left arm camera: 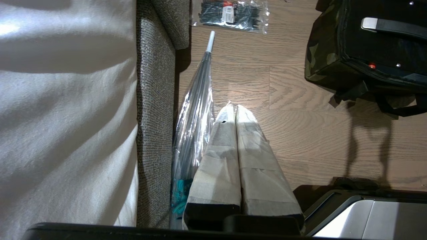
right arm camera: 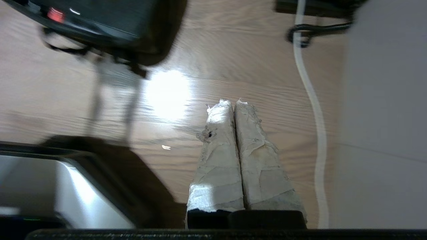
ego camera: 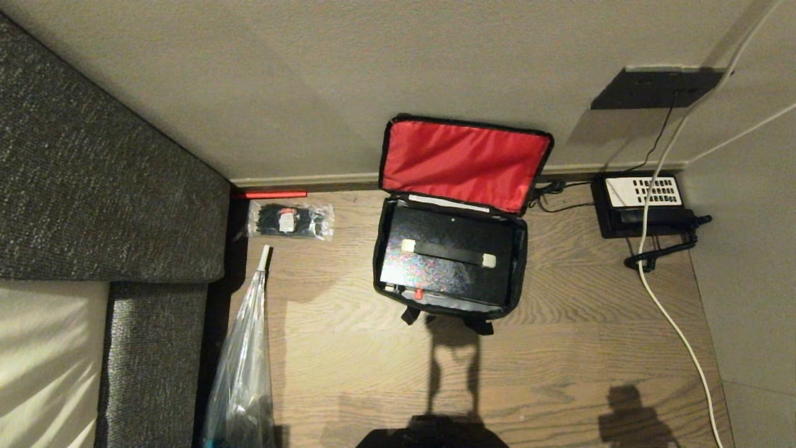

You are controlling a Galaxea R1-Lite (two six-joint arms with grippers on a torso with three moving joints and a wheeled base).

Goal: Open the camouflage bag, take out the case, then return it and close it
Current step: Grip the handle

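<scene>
The camouflage bag (ego camera: 519,261) stands open on the wooden floor against the wall, its red-lined lid (ego camera: 463,162) propped up. Inside it lies the case (ego camera: 448,258), flat and black, with a black handle with white ends (ego camera: 448,252) and a small red latch (ego camera: 418,293) at the near edge. The bag's camouflage side (left arm camera: 322,50) and the case (left arm camera: 380,43) also show in the left wrist view. My left gripper (left arm camera: 233,107) is shut and empty over bare floor, well short of the bag. My right gripper (right arm camera: 233,101) is shut and empty, also over floor, with the bag's corner (right arm camera: 110,26) ahead.
A grey sofa (ego camera: 93,186) fills the left side. A clear plastic-wrapped umbrella (ego camera: 245,361) and a packet of black cable ties (ego camera: 289,219) lie beside it. A black telephone (ego camera: 640,202) and a white cable (ego camera: 671,317) lie right of the bag, near the side wall.
</scene>
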